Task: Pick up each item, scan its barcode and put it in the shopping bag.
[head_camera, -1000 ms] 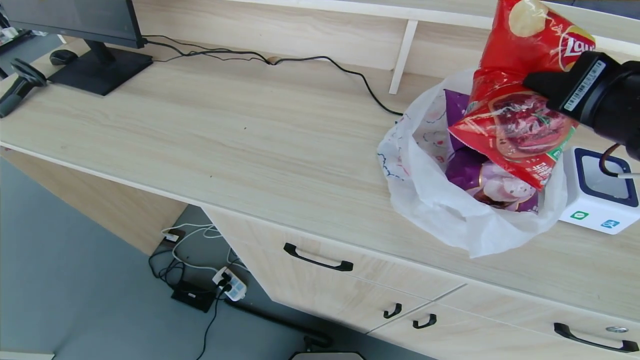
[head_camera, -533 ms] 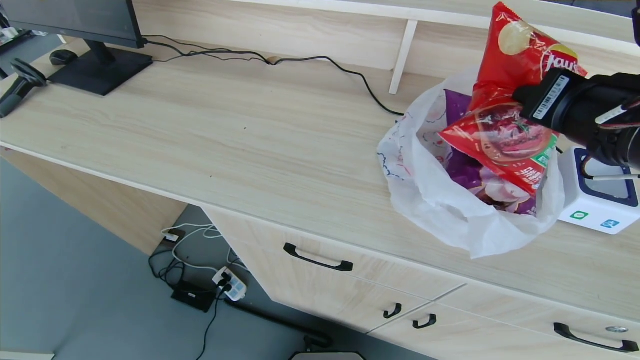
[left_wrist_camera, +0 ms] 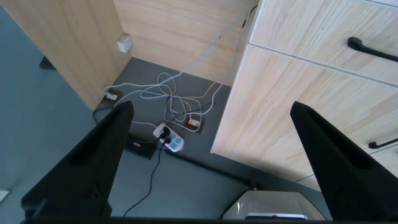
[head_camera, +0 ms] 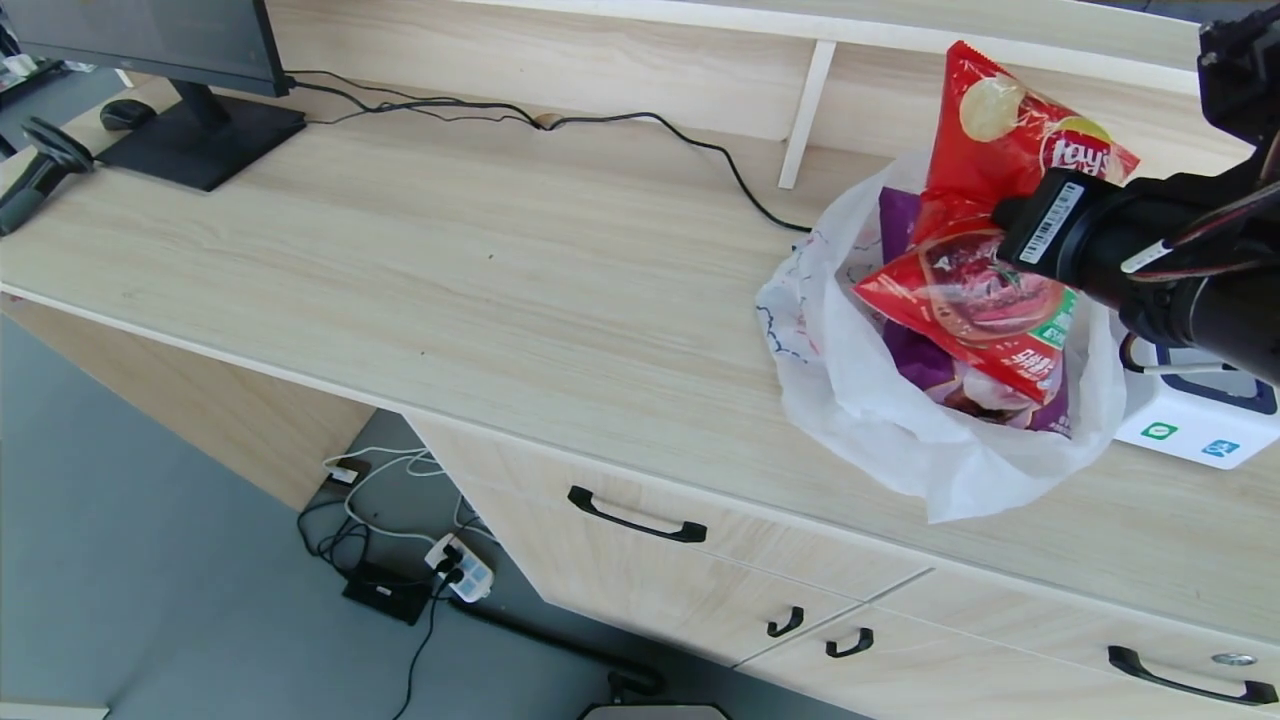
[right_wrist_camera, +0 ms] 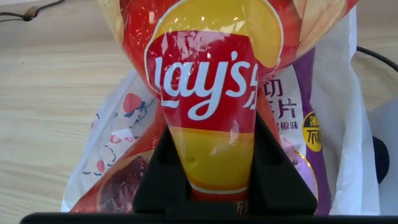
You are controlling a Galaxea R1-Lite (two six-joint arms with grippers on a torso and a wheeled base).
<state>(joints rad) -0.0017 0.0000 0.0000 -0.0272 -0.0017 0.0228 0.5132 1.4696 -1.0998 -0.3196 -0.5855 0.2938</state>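
Note:
A red chip bag (head_camera: 985,255) hangs tilted with its lower end inside the mouth of the white shopping bag (head_camera: 880,400) on the counter. My right gripper (head_camera: 1010,215) is shut on the red chip bag (right_wrist_camera: 208,93), whose middle is pinched between the black fingers (right_wrist_camera: 283,171). A purple snack bag (head_camera: 935,355) lies inside the shopping bag (right_wrist_camera: 106,134), under the red one. The white scanner box (head_camera: 1195,420) stands just right of the bag. My left gripper (left_wrist_camera: 211,134) hangs open below the counter, over the floor, with nothing between its fingers.
A monitor stand (head_camera: 200,130), a mouse (head_camera: 125,113) and a handheld scanner (head_camera: 35,170) sit at the counter's far left. A black cable (head_camera: 620,125) runs along the back. Drawers with black handles (head_camera: 635,520) lie below. Floor cables and a power strip (left_wrist_camera: 168,140) are underneath.
My right gripper has carried the red chip bag down and to the left, so its lower end now sits deeper in the shopping bag. The left arm stays where it was.

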